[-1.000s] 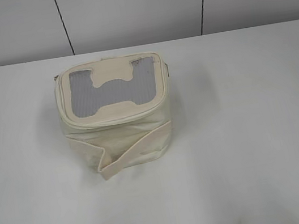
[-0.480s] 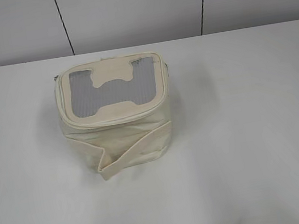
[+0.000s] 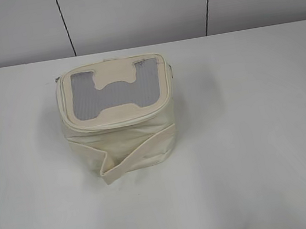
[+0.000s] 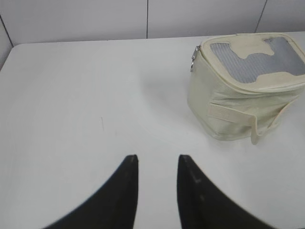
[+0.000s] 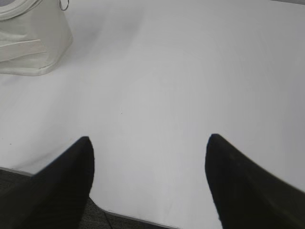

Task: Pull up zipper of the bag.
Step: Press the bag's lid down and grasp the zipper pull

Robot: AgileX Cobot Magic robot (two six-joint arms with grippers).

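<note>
A white table fills the lower field, matte, evenly lit, with soft shadows. Behind its far edge stands a pale grey panelled wall, divided by two dark vertical seams. Dark floor shows beyond the near table edge.

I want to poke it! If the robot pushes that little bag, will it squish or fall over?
The bag would probably squish a bit: its cream fabric sides look creased and soft. It likely won't tip easily, since it sits boxy and flat on the table. The strap looks floppy and might drag along.
</note>
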